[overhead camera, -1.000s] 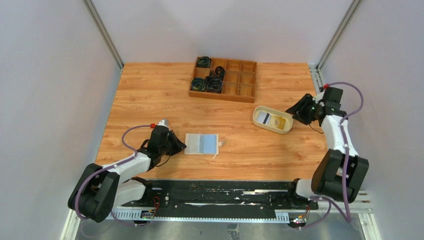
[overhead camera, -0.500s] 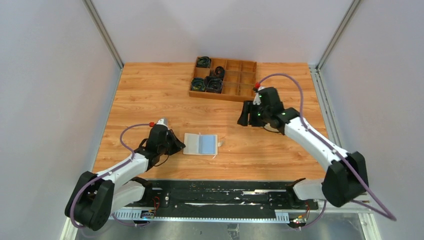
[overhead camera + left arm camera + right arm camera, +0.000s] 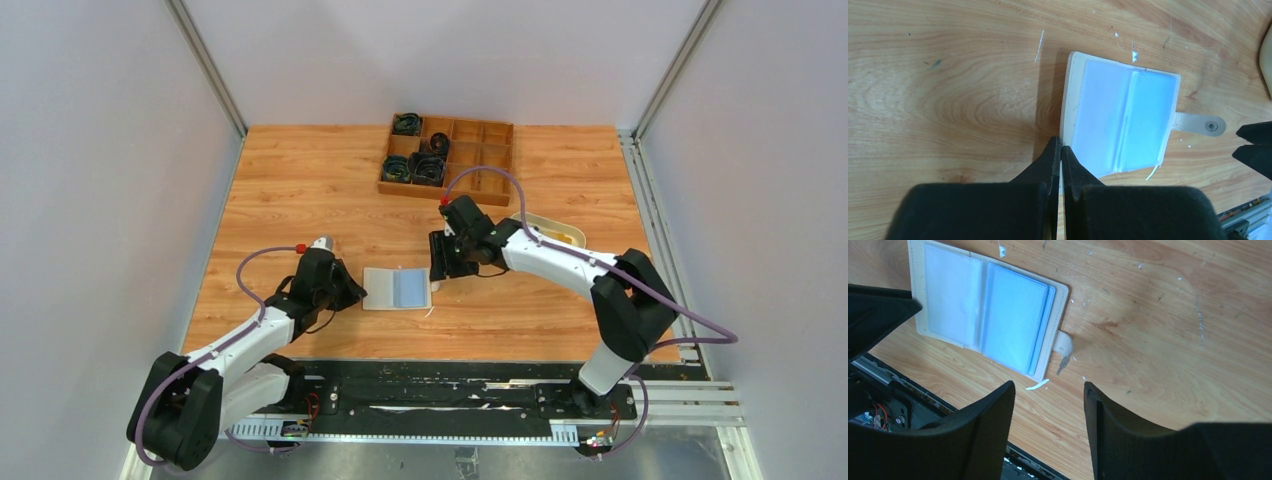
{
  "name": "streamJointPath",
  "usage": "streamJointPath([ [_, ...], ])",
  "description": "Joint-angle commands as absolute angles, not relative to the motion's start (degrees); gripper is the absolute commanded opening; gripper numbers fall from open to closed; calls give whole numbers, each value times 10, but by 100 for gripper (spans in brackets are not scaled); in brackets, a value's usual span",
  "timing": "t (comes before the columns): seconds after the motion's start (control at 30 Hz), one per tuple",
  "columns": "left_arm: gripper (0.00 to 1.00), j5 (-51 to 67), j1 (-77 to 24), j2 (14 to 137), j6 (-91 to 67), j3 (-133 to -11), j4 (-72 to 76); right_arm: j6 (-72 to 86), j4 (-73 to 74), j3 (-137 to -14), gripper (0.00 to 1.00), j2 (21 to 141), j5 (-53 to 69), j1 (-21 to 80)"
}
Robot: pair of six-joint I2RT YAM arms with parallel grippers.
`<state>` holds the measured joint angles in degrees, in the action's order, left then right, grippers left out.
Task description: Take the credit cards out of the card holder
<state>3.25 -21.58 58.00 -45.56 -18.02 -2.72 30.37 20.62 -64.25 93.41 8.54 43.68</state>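
The left arm (image 3: 235, 345) is lying low, its forearm slanting forward and inward, the wrist tipped down. The left gripper (image 3: 352, 292) is pointing toward the right one, its fingers (image 3: 1045, 161) pressing flat against each other, tips together, the edge of the card holder between them. The right arm (image 3: 560, 262) is bending sharply at a raised elbow (image 3: 625, 300) and stretching its long forearm across toward the left side. The right gripper (image 3: 438, 258) is hanging nose-down with its jaws standing apart, gripping nothing. The two grippers are facing each other, near but not touching. Each one's dark fingertips are showing at the edge of the other's wrist view.
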Motion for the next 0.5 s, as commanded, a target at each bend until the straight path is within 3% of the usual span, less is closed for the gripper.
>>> streamJointPath([
  [0.0,0,19,-220,573,-446,-195,-41,322,217,-663,52,955,64,459],
  [0.47,0,17,-220,576,-443,-198,-46,327,230,-678,27,989,47,464],
])
